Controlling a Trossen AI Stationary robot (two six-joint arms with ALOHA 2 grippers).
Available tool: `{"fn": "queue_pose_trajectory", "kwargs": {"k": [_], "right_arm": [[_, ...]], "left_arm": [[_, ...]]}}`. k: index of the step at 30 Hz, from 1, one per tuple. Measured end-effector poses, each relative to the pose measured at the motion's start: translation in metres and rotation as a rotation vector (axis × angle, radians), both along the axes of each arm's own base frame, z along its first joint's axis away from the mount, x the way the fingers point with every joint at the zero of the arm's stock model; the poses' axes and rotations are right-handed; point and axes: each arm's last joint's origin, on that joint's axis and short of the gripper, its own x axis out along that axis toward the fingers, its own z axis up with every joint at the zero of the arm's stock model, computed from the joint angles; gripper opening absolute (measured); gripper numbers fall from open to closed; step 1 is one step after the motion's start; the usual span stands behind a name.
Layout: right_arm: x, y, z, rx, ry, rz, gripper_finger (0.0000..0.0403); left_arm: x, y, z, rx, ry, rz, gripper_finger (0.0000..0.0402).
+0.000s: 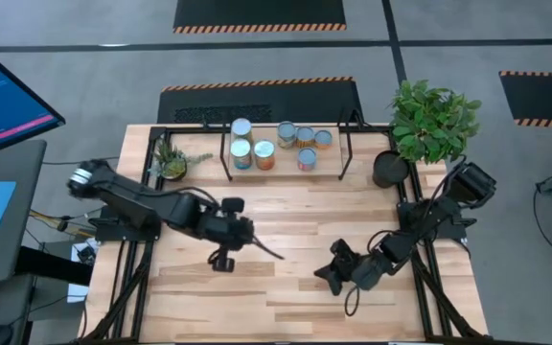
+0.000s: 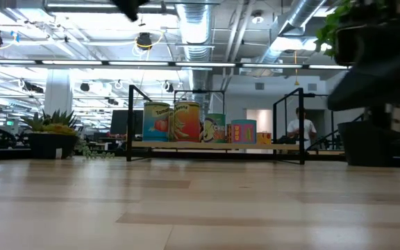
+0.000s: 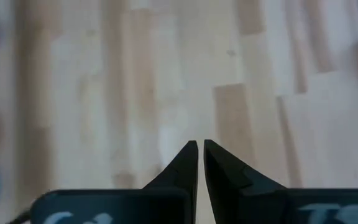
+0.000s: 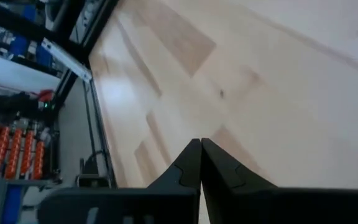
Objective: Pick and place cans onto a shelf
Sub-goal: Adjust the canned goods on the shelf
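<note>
Several cans (image 1: 264,154) with silver or pale-blue tops stand upright on the low wooden shelf (image 1: 286,172) at the table's far middle. In the low view the cans (image 2: 186,121) stand in a row on the shelf (image 2: 214,146). My left gripper (image 1: 280,256) is shut and empty over the table's middle, nearer than the shelf. Its closed fingers show over bare wood in the left wrist view (image 3: 201,144). My right gripper (image 1: 320,277) is shut and empty over the near right part of the table, and it also shows in the right wrist view (image 4: 200,142).
A dark round pot (image 1: 389,169) with a leafy green plant (image 1: 434,120) stands at the far right corner. A small spiky plant (image 1: 171,161) stands at the far left beside the shelf. Bare plank tabletop (image 1: 286,307) lies near the front edge.
</note>
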Motion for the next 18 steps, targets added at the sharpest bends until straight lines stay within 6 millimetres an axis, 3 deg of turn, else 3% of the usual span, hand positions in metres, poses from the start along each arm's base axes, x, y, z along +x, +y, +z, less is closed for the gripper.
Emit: {"fn": "queue_pose_trajectory", "kwargs": {"k": [7, 13, 18], "right_arm": [[0.012, -0.011, 0.006, -0.051, -0.062, -0.005, 0.0030], [0.018, -0.021, 0.006, -0.067, -0.068, -0.036, 0.0031], [0.026, -0.034, 0.007, 0.173, -0.073, -0.209, 0.0028]], "left_arm": [[-0.034, 0.015, -0.054, -0.119, -0.070, 0.014, 0.0015], [-0.036, 0.019, -0.064, -0.147, -0.111, 0.042, 0.0015], [-0.028, 0.023, -0.058, -0.126, -0.199, -0.002, 0.0015]]}}
